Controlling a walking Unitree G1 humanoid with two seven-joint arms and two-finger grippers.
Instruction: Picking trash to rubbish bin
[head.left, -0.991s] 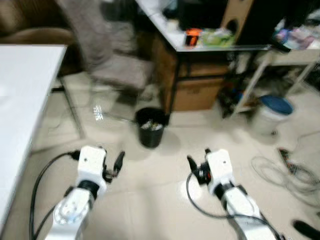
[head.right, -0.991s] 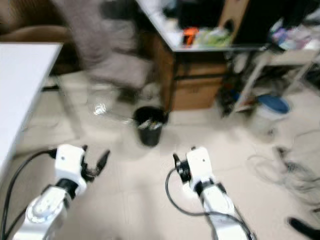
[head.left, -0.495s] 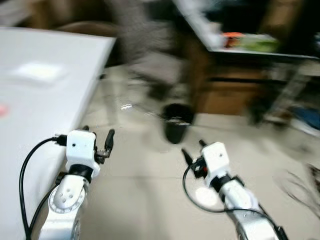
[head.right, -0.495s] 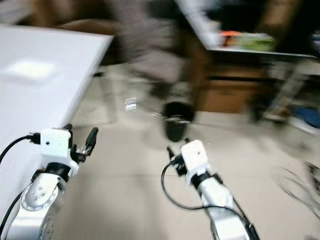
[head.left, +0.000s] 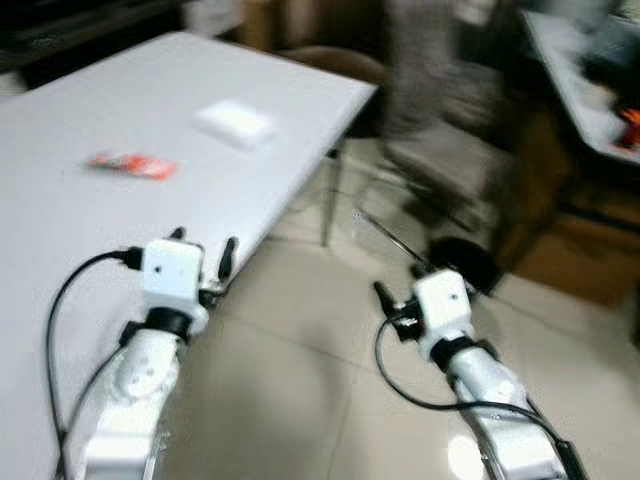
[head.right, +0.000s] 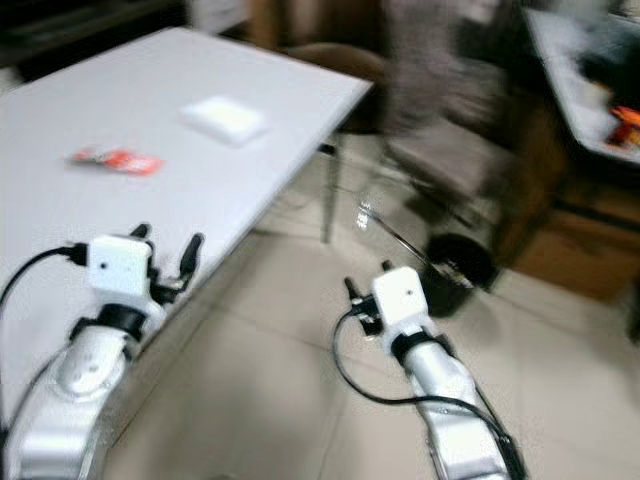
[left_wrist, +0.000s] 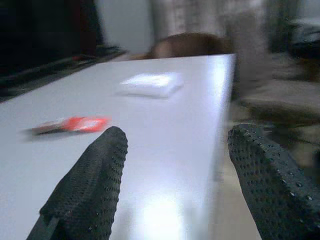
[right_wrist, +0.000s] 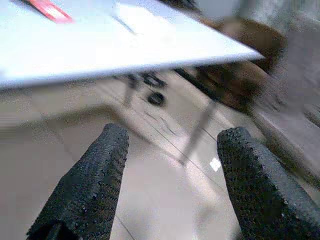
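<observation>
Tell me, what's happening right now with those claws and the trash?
Left gripper open, empty, at the white table edge. Right gripper open, empty, over floor. Red flat wrapper on the table, untouched. Black round bin on the floor beyond.

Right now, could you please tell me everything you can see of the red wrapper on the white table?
The red wrapper is a small, flat, elongated packet, red with paler ends; the blur hides any print. It lies flat on the white table, apart from the white packet further back. Nothing touches it; the left tool, open, is well short of it.
</observation>
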